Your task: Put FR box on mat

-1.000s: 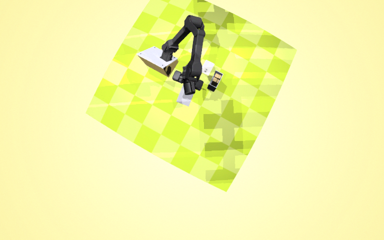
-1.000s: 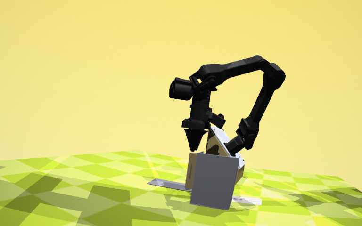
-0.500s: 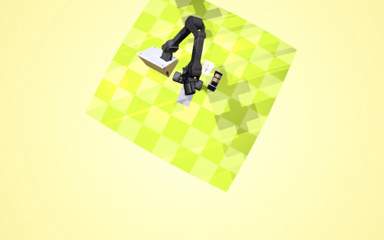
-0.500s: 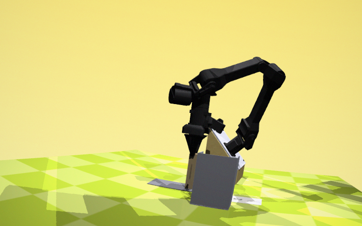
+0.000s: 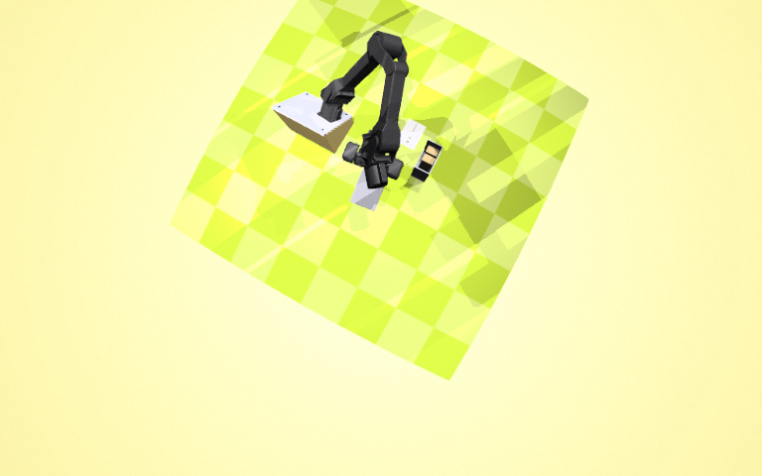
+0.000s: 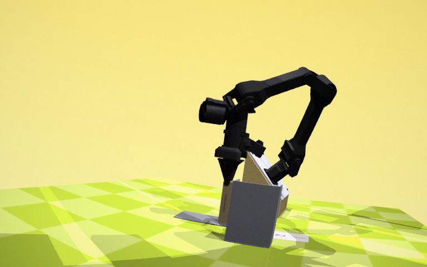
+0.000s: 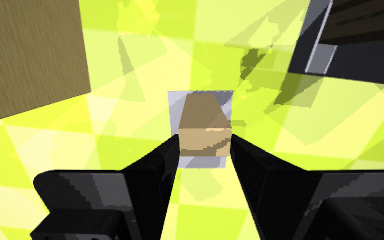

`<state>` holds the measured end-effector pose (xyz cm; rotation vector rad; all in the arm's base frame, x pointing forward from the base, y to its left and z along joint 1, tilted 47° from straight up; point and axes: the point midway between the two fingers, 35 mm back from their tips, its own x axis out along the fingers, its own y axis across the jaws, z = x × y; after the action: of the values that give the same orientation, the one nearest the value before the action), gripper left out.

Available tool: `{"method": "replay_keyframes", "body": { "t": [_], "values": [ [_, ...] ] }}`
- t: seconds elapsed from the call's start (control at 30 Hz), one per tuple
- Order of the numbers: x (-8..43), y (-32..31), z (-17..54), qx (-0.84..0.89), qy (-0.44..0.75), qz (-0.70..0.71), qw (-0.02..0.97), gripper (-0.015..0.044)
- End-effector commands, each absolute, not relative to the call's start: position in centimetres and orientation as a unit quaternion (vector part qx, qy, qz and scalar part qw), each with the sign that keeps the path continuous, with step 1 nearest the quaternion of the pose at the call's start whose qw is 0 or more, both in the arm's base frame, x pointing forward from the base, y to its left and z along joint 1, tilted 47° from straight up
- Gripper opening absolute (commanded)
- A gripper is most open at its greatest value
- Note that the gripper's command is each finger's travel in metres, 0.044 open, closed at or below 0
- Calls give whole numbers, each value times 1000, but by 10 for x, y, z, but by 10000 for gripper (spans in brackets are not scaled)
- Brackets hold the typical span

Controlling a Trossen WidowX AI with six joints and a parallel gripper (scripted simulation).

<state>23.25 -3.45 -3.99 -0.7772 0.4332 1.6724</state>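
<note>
QSFP-100G box (image 6: 224, 206) (image 7: 205, 142): standing upright on the grey mat (image 5: 366, 197) (image 6: 191, 216) (image 7: 174, 117), outside the bin (image 5: 420, 175) (image 6: 253, 213) (image 7: 316, 65). Reach code not legible. Clamped at the upper end between the fingertips of the end effector (image 5: 374, 162) (image 6: 227, 183) (image 7: 205, 136), pointing downward. Inside the bin: two more boxes (image 5: 431, 150). Near the bin, flat on the surface (image 5: 348, 255) (image 6: 103, 211) (image 7: 200, 215): white card (image 5: 413, 134) (image 6: 293, 235).

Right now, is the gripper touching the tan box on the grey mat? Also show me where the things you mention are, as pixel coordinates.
Touching. The wrist view shows the gripper's (image 6: 226, 184) (image 7: 205, 136) fingertips against both sides of the tan box (image 6: 224, 204) (image 7: 205, 142), with no gap on either side.
</note>
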Motion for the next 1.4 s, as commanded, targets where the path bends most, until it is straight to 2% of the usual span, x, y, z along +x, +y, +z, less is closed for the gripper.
{"method": "replay_keyframes", "body": {
  "t": [0.0,0.47,1.37],
  "values": [
    [232,-35,-40,-333,186,717,584,152],
    [234,-45,-30,-333,182,718,584,152],
    [250,-72,-57,-333,185,716,585,152]
  ]
}}
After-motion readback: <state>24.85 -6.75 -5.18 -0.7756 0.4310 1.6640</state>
